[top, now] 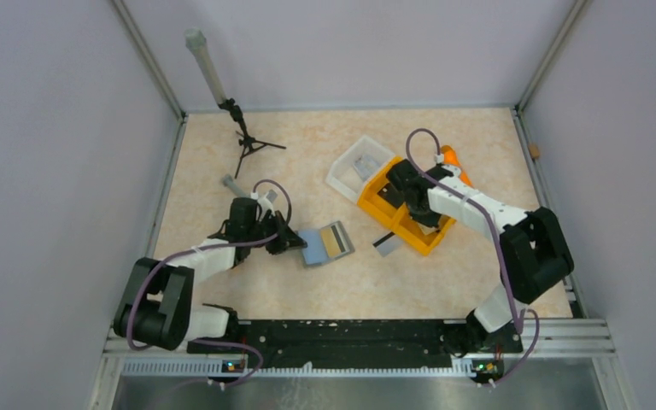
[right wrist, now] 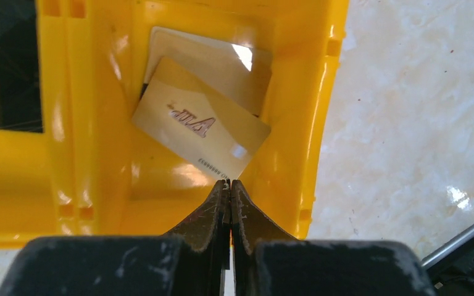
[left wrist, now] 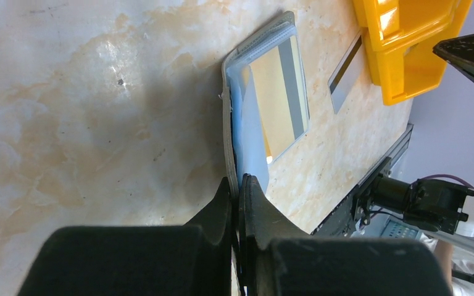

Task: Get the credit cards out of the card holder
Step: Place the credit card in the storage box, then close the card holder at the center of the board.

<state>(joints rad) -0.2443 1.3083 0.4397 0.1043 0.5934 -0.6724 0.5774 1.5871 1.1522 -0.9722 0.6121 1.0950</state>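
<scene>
My left hand [left wrist: 239, 185] pinches the card holder [left wrist: 247, 129] by its near edge. My right hand [right wrist: 229, 184] is pressed together, with two cards [right wrist: 200, 126] just ahead of it in the bin [right wrist: 99, 185].

The holder [top: 325, 244] is open, its gripped side lifted off the counter [top: 307, 290], pale blue inside with a grey rim. The left pincer [left wrist: 237, 182] pinches its near edge. A striped gold card [left wrist: 281, 92] lies on its other panel. A loose card [top: 384, 244] lies on the counter between the holder and the bin [right wrist: 321, 92]. In one bin compartment, an upper card [right wrist: 200, 126], gold and tilted, overlaps a lower card [right wrist: 222, 58].
</scene>
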